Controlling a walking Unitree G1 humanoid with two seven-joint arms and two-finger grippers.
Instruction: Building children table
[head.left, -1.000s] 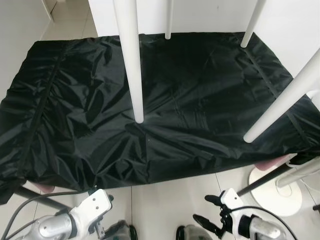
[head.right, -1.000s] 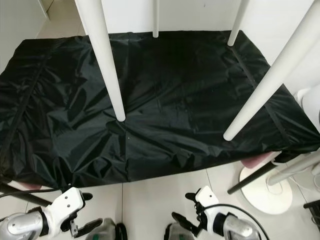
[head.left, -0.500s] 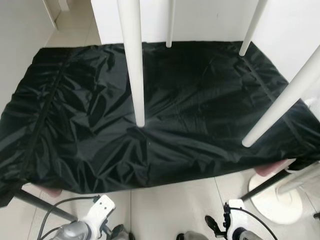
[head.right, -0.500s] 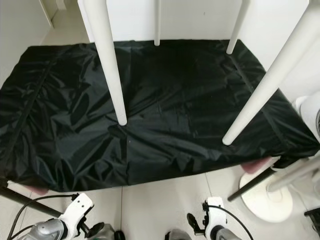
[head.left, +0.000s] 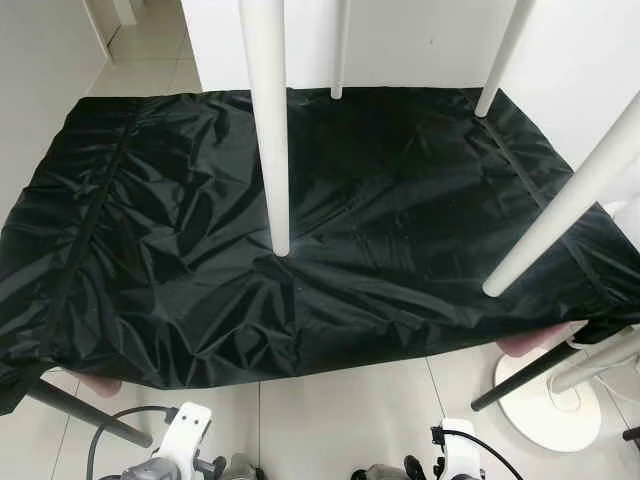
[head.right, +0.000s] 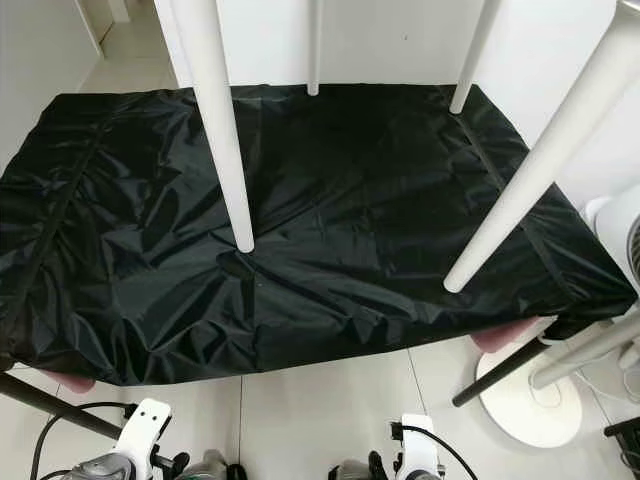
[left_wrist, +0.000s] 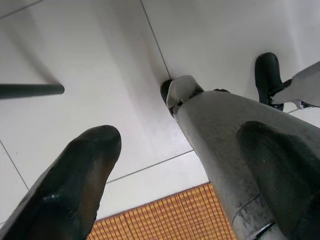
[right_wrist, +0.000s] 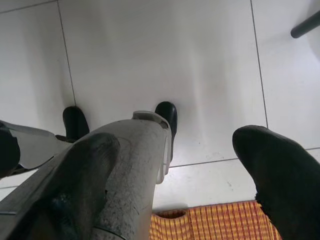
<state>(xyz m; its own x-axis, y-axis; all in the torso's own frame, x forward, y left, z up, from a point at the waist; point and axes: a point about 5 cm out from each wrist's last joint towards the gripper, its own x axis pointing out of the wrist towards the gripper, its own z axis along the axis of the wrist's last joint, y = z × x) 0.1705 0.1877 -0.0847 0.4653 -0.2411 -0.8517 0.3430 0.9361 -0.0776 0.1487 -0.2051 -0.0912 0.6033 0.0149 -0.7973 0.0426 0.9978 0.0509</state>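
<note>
On the crinkled black sheet (head.left: 150, 240) at 12 o'clock, the upright white round-legged children's table (head.left: 272, 120) stood seemingly assembled with four legs down, while the left gripper (left_wrist: 175, 170) and right gripper (right_wrist: 175, 175) hung low at 6 o'clock, fingers apart and holding nothing.

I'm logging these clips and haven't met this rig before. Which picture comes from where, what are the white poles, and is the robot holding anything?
The two wide pictures come from the humanoid's head camera, looking down. White table legs hold up an upright children's table, standing on a black sheet. The left gripper and right gripper have their own wrist cameras, aimed at the tiled floor and the robot's legs. Both grippers hang low with fingers apart, holding nothing.
</note>
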